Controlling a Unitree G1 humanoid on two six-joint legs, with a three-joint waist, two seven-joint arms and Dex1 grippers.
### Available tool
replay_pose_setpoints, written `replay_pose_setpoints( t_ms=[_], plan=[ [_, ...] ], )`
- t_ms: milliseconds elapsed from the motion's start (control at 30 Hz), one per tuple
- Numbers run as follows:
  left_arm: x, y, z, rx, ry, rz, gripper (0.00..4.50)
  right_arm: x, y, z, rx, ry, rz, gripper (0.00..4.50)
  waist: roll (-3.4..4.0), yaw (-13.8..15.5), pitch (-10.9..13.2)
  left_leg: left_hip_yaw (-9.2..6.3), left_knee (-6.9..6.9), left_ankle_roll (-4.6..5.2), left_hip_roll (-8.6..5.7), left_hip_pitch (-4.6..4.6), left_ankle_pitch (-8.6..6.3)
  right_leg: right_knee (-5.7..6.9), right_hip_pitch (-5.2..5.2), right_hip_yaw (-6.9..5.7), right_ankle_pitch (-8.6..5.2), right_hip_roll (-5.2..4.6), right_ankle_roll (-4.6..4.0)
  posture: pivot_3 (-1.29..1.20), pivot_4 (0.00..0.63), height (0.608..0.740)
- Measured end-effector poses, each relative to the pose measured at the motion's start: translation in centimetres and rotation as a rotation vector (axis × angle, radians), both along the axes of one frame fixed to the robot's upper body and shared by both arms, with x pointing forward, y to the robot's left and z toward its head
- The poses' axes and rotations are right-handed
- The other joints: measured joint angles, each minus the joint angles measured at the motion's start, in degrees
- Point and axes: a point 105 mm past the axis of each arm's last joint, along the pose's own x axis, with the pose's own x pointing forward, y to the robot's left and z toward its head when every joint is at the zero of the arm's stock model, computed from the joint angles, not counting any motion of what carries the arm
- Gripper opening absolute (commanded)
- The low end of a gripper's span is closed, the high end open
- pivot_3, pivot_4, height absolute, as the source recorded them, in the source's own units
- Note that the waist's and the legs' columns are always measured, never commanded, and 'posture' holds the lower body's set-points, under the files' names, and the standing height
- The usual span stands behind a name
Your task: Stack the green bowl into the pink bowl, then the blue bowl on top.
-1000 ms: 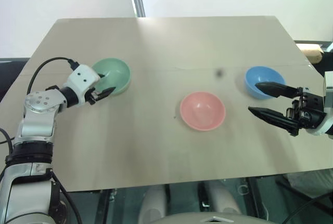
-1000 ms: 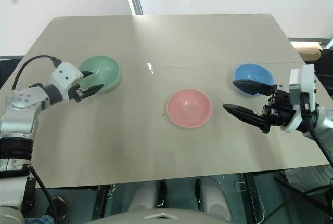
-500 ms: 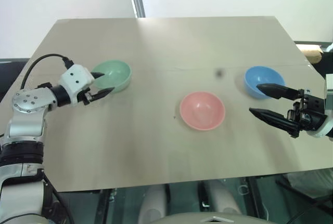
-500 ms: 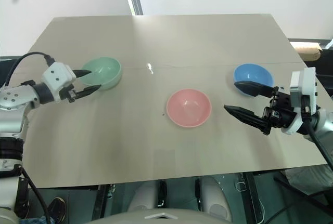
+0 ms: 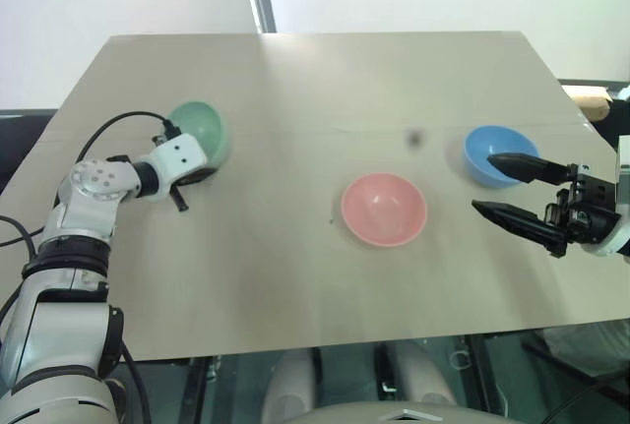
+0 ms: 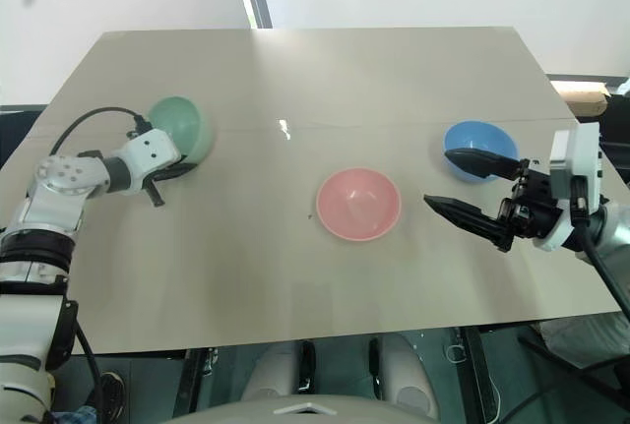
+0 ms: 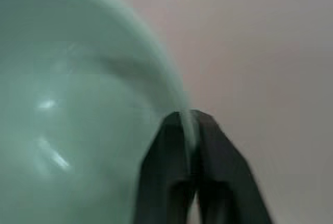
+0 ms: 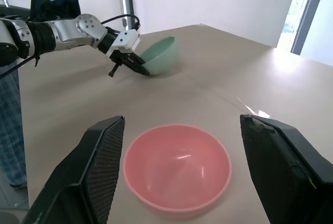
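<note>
Bowls, three of them, sit on the pale beige tabletop [image 5: 295, 99], and all three are empty inside. At the robot's left, the small round mint-green plastic bowl [image 5: 202, 129] is tipped up on its edge, its hollow turned toward the table's left side, with the left gripper [image 7: 188, 122] pinched shut on its rim: the left wrist view shows the thin rim clamped between the two black fingertips, and the right wrist view shows the tilted bowl held at the end of that arm. Near the middle of the table, closer to the robot, the small round salmon-pink plastic bowl [image 5: 384, 210] rests flat and upright, well apart from the green bowl. At the robot's right, the small round sky-blue plastic bowl [image 5: 500, 154] also sits flat. The right gripper [image 5: 504, 188] hangs just beside the blue bowl with its two black fingers spread wide, one tip reaching over the bowl's near rim and the other over bare table, gripping nothing. No brand, label or writing can be read on any bowl.
</note>
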Motion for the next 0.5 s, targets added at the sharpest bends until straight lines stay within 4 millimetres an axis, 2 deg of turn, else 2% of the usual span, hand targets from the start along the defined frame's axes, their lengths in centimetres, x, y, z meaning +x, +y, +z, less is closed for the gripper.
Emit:
replay_pose_setpoints(
  t_ms=[200, 300, 433, 467, 500],
  plan=[
    [-0.1, -1.5, -0.1, -0.003, 0.008, -0.091, 0.05, 0.0, -0.2, -0.1, 0.001, 0.0, -0.012, 3.86, -0.01, -0.1, 0.0, -0.02, 0.12, 0.0, 0.0, -0.04, 0.0, 0.07, 0.0, -0.01, 0.0, -0.01, 0.0, 0.0, 0.15, 0.74],
    [0.1, -3.9, 1.5, -0.029, -0.029, -0.205, 0.05, -0.1, -0.2, 0.0, -0.002, -0.001, -0.015, 3.86, -0.06, 0.3, 0.0, -0.08, 0.31, 0.0, 0.0, -0.11, 0.0, 0.17, 0.0, -0.07, 0.0, -0.02, 0.01, 0.0, 0.15, 0.74],
    [-1.1, -8.7, 4.6, -0.038, -0.125, -0.47, 0.05, -0.1, -0.3, 0.0, -0.002, -0.006, -0.019, 3.86, -0.06, 0.3, 0.0, -0.05, 0.4, 0.0, -0.01, -0.12, -0.01, 0.2, 0.03, -0.02, -0.01, -0.04, 0.01, 0.0, 0.15, 0.74],
    [-1.9, -10.6, 5.6, -0.028, -0.159, -0.578, 0.05, -0.1, -0.3, 0.0, -0.002, -0.007, -0.019, 3.86, -0.06, 0.2, 0.0, -0.05, 0.4, 0.0, -0.01, -0.1, -0.01, 0.22, 0.03, -0.01, -0.01, -0.02, 0.02, 0.0, 0.15, 0.74],
    [-2.0, -10.7, 5.6, -0.027, -0.16, -0.582, 0.05, -0.1, -0.3, 0.0, -0.002, -0.007, -0.019, 3.86, -0.06, 0.2, 0.0, -0.05, 0.4, 0.0, -0.01, -0.09, -0.01, 0.23, 0.03, -0.01, -0.01, -0.02, 0.02, 0.0, 0.15, 0.74]
  ],
)
